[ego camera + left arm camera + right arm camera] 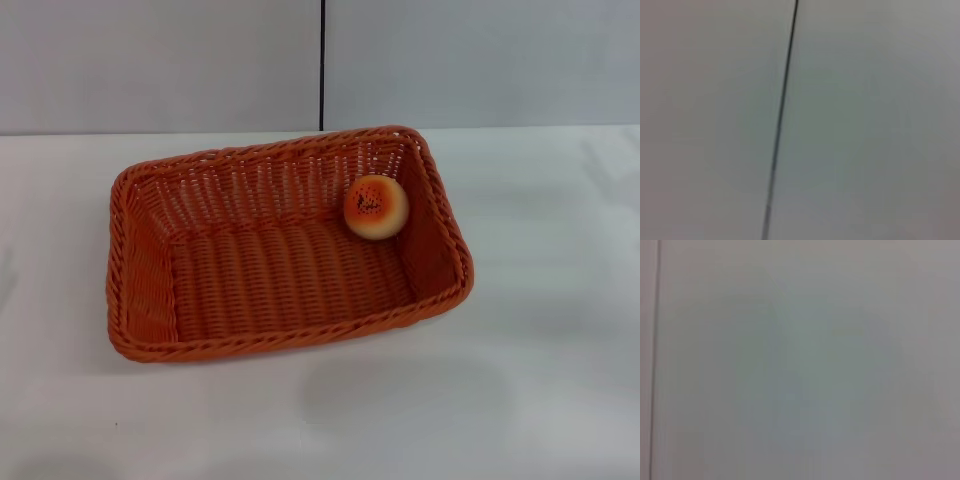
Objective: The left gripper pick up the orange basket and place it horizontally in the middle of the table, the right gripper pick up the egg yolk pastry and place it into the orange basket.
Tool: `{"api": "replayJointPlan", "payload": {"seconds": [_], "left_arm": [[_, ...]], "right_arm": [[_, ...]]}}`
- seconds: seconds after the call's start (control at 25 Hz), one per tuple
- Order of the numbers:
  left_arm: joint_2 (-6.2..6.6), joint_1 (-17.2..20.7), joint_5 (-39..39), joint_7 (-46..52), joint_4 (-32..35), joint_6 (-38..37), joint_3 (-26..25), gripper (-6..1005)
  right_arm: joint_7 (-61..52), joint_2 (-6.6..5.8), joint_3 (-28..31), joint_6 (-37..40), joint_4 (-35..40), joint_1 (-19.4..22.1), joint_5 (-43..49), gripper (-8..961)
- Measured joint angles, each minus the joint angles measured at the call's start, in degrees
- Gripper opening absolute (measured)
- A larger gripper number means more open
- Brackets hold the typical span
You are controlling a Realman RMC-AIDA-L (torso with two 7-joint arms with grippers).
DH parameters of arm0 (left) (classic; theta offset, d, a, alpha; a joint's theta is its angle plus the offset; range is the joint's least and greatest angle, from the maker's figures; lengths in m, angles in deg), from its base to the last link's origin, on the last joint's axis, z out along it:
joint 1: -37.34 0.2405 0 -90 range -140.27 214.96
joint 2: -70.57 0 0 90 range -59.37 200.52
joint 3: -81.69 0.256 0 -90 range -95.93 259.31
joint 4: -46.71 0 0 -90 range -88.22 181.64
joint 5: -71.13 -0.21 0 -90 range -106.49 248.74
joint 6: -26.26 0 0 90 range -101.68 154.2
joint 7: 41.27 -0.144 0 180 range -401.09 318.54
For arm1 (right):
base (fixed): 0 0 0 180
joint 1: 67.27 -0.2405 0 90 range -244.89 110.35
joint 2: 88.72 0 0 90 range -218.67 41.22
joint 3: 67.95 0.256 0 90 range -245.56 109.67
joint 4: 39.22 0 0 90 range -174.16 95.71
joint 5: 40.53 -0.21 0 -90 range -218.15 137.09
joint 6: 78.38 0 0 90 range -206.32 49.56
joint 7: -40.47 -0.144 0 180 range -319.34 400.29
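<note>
neither gripper shows in any view, so their state can't be told. orange basket (280, 270) lies lengthwise mid-table (520, 400), with the egg yolk pastry (376, 207) inside at its far right corner. both steps look finished; nothing further seems needed.

A pale grey wall (160, 60) fills the top of the frame, split by a thin dark vertical seam (322, 65) just right of centre.

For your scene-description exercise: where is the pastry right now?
In the head view, the pastry lies inside the basket, in its far right corner against the wall.
</note>
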Motion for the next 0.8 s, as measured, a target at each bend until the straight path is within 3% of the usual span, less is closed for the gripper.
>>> {"api": "replayJointPlan", "payload": {"seconds": [0.16, 0.56, 0.8], "left_arm": [[-0.09, -0.45, -0.01, -8.87, -4.87, -0.6, -4.96, 811], [-0.12, -1.59, -0.03, -10.2, -8.45, 1.37, -10.1, 811], [-0.01, -1.7, -0.05, -10.17, -8.72, 1.86, -10.36, 811]], "right_arm": [[3.8, 0.0, 0.04, -0.32, -2.89, -0.41, -0.41, 661], [4.16, -0.08, -0.66, -3.24, -3.96, -3.6, -0.08, 661], [4.22, -0.14, -0.59, -5.16, -4.09, -5.3, -0.18, 661]]}}
